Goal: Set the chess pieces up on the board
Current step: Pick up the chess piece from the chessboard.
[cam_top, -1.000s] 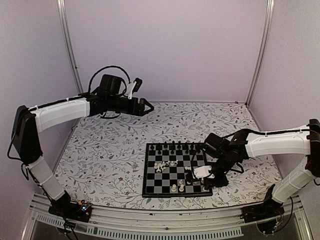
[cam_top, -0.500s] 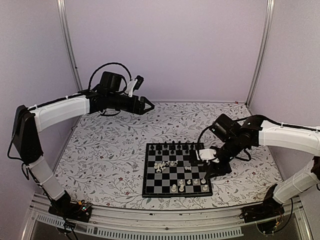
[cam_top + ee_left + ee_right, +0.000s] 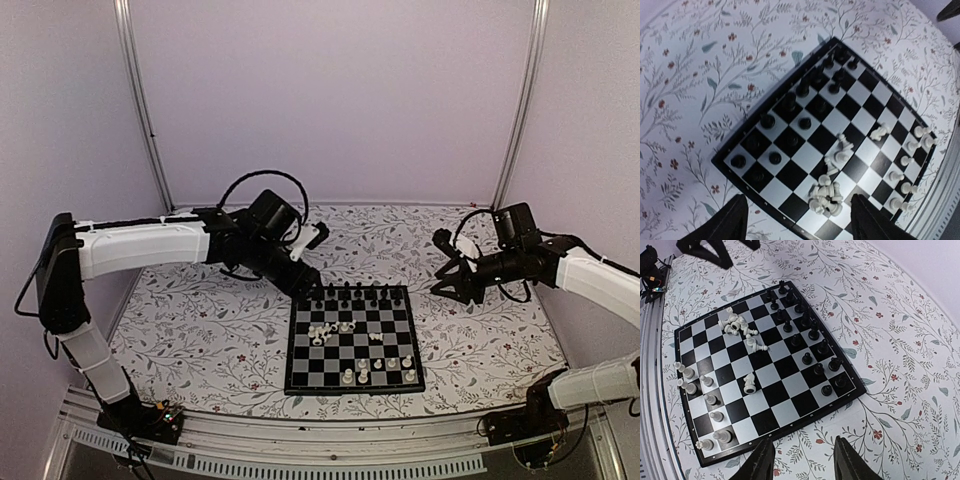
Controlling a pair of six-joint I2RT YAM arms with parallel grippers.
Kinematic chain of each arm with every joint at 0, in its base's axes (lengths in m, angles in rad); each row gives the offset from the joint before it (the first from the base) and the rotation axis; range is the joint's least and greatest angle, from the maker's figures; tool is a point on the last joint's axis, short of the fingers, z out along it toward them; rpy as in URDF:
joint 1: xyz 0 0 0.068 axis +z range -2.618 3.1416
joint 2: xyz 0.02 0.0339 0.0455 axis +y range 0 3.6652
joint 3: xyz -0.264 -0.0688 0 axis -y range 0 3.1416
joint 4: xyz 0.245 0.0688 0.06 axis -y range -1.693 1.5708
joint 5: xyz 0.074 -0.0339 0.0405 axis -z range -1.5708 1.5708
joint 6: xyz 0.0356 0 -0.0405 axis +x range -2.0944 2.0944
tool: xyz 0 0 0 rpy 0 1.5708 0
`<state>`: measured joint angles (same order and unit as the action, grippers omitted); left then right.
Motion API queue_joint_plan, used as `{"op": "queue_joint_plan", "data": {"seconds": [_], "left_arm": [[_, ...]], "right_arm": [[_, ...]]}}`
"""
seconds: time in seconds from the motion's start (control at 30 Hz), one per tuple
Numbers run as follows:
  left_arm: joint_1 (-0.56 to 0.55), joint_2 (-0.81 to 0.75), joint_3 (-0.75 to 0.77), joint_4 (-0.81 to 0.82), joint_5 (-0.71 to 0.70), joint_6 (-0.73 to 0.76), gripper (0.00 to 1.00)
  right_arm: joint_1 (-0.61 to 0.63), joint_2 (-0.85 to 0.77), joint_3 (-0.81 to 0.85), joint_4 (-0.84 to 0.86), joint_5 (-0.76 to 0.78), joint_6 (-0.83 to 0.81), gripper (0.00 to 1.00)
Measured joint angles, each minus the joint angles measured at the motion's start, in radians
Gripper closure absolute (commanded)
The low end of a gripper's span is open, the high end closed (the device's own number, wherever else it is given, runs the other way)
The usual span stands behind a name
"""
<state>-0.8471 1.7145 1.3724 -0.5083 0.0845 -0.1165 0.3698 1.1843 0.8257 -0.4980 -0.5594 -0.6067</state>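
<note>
Above the worktop, the board (image 3: 330,372) lies centre-front. Black men (image 3: 350,293) are ranked along its far edge, a white heap (image 3: 320,333) lies toppled left of the middle, and a few white men (image 3: 362,377) stand on the near rows. The left end effector (image 3: 310,288) hangs at the far-left corner, just beside the black men; a low sweep there could bowl them over. The right end effector (image 3: 443,280) is off to the board's right.

From the left wrist, the fingers (image 3: 730,222) are spread and released, nothing between them, with the white heap ahead. Its pieces touch, so a pinch could take two or flick one off the board.

From the right wrist, the fingers (image 3: 759,462) stand apart, released and empty, outside the board's edge. Lying men may roll or slip from a grip and land askew.
</note>
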Motion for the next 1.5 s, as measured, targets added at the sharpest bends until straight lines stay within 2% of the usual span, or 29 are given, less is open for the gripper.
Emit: {"op": "queue_joint_plan", "data": {"seconds": [0.17, 0.43, 0.57, 1.03, 1.33, 1.5], "left_arm": [[-0.017, 0.005, -0.113, -0.056, -0.003, -0.056, 0.37], [-0.069, 0.088, -0.099, -0.087, -0.018, -0.08, 0.45], [-0.069, 0.103, -0.099, -0.104, -0.004, -0.084, 0.45], [-0.078, 0.14, -0.085, -0.116, 0.008, -0.1, 0.64], [-0.078, 0.178, -0.061, -0.114, 0.023, -0.099, 0.68], [-0.078, 0.201, -0.06, -0.115, 0.036, -0.095, 0.75]], "right_arm": [[0.0, -0.035, -0.022, 0.064, 0.023, 0.038, 0.57], [0.0, -0.009, -0.028, 0.093, 0.061, 0.045, 0.57], [0.0, 0.0, -0.029, 0.095, 0.079, 0.045, 0.57], [0.0, 0.0, -0.029, 0.096, 0.095, 0.037, 0.58], [0.0, 0.01, -0.029, 0.096, 0.097, 0.026, 0.58], [0.0, 0.011, -0.029, 0.096, 0.097, 0.023, 0.58]]}}
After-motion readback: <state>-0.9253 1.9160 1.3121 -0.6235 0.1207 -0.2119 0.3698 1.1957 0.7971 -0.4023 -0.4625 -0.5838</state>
